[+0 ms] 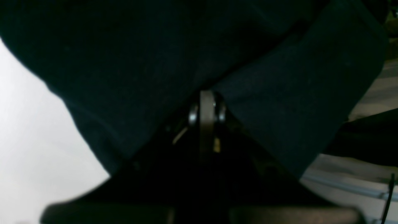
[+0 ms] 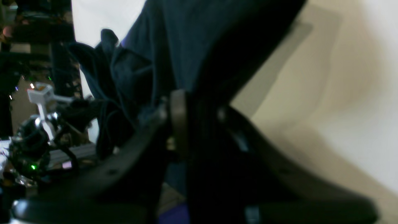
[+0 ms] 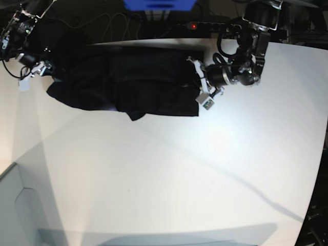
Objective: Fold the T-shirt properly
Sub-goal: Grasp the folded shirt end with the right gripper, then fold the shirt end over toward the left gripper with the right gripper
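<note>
The black T-shirt [image 3: 138, 82] lies stretched sideways along the far part of the white table [image 3: 179, 169], with bunched folds at its left end. My left gripper [image 3: 197, 84] is at the shirt's right edge. In the left wrist view its fingertips [image 1: 206, 104] are pressed together, and the cloth [image 1: 155, 62] fans out from them. My right gripper [image 3: 49, 73] is at the bunched left end. In the right wrist view its jaws [image 2: 199, 109] stand close together with dark fabric [image 2: 174, 37] running between them.
A power strip [image 3: 192, 24] with a red light and loose cables lie behind the table's far edge, beside a blue object [image 3: 159, 4]. Dark equipment with small lights [image 2: 31, 146] stands beyond the shirt in the right wrist view. The table's right edge curves away [image 3: 320, 154].
</note>
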You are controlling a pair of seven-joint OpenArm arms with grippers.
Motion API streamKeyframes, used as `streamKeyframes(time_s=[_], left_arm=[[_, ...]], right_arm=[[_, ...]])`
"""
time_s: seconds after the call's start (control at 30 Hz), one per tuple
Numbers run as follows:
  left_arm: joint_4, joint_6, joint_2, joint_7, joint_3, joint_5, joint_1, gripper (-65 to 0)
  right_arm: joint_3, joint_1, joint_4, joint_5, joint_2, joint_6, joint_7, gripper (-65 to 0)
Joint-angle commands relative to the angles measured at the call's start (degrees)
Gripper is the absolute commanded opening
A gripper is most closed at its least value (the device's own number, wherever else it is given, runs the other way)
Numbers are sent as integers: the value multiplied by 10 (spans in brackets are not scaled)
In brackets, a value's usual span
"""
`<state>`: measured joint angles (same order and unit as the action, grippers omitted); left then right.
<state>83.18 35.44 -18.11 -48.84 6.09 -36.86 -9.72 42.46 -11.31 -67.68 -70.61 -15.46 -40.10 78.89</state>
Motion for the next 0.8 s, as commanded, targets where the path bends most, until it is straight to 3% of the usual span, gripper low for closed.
streamKeyframes(time_s=[0.0,0.13,0.33,0.57,0.67,0.77], left_arm=[[0,-31,-10,-76,0,87,-11,-641],[57,-31,-9,-76,0,77,-16,-641],[136,-31,-21,-75,-5,-19,-16,-642],[234,-26,-24,-74,-117,-92,-56,-641],[242,-30,-24,-79,-159,-92,-71,-643],[204,-31,-24,-79,-169,-51,-79,-644]], right_arm=[[-7,0,6,29,-5,1,11,-641],[-16,8,5,29,-10,1,11,-650],[-16,23,5,29,-17,1,11,-650],[-15,45,3,29,-18,1,11,-650],[-16,49,-38,29,-15,1,11,-650],[-16,48,-112,29,-13,1,11,-650]])
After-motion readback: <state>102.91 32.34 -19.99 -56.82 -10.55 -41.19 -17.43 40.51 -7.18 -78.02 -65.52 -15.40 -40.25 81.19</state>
